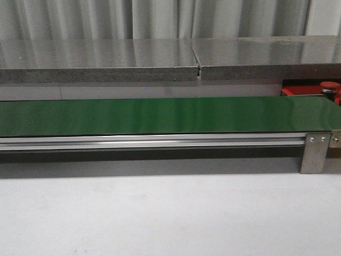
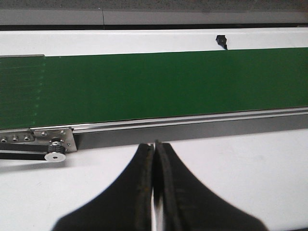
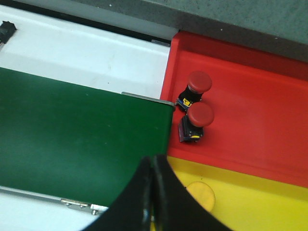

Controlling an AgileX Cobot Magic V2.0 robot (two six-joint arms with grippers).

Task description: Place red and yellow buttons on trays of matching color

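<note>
Left gripper [image 2: 155,147] is fully closed over the white table beside the green belt [image 2: 154,86], holding nothing. Right gripper [image 3: 153,161] is likewise closed and empty. Two red buttons [image 3: 199,82] [image 3: 199,115] stand just beside each other in the red tray [image 3: 260,120]; a yellow tray [image 3: 255,202] adjoins it.

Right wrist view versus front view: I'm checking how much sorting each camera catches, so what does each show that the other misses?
Only the right wrist view shows the shut right gripper, two red buttons together in the red tray, and a yellow tray holding a yellow button. Only the front view shows the grey curtain behind the shelf. Both share the green belt, bare of buttons.
</note>
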